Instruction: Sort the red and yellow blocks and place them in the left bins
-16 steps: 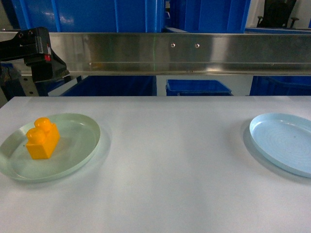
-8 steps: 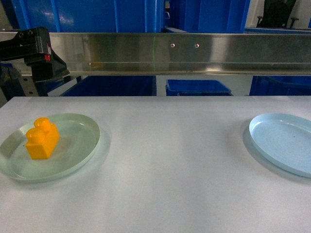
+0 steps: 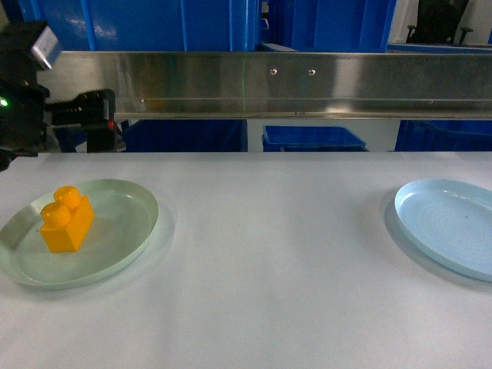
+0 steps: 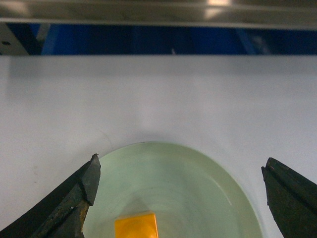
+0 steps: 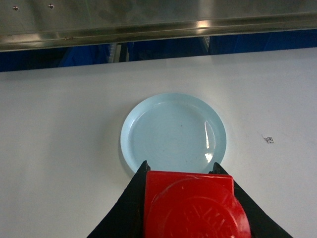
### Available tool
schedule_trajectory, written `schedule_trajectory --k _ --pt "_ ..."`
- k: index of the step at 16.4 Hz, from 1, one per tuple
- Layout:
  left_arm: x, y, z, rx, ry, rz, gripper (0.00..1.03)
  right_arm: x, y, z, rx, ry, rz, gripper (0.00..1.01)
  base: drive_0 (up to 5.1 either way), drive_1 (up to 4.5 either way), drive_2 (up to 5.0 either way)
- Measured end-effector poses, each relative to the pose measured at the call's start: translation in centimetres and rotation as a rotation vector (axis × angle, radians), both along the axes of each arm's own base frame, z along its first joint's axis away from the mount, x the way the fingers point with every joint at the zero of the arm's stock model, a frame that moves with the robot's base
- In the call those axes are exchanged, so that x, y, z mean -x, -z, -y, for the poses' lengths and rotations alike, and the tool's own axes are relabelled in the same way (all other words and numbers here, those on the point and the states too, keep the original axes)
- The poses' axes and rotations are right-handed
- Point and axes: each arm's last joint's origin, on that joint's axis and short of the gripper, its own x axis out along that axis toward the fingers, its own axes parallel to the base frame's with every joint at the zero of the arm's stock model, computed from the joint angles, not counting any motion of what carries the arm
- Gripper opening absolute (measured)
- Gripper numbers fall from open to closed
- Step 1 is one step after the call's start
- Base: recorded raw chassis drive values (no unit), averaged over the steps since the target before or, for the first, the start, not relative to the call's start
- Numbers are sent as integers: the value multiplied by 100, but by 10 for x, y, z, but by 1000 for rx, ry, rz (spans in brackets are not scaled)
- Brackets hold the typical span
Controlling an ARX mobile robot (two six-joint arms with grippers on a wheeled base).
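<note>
The orange-yellow two-stud block (image 3: 68, 219) stands on a pale green plate (image 3: 123, 231) at the table's left. My left arm (image 3: 86, 117) hangs high at the back left. In the left wrist view its gripper (image 4: 181, 168) is open wide above the green plate (image 4: 208, 183), with the yellow block (image 4: 136, 226) low between the fingers, untouched. My right gripper (image 5: 181, 168) is shut on the red block (image 5: 193, 206), held just short of a pale blue plate (image 5: 173, 131); it is out of the head view. Large bright-blue bins (image 3: 146, 23) stand behind the table at the left.
A steel rail (image 3: 307, 81) runs across the far edge of the white table (image 3: 269, 269). More blue crates (image 3: 314, 138) sit below and behind it. The pale blue plate (image 3: 450, 227) lies at the table's right side.
In the head view the left arm has shifted, with its dark end now lower and further right near the rail. The yellow block and both plates have not moved.
</note>
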Motion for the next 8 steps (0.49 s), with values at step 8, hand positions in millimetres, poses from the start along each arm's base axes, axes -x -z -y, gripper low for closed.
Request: schedule_trajectory --k 8 --pt "-14 48 -27 -58 -51 -190 98 0 0 0 0 0 1 27 0 0 0"
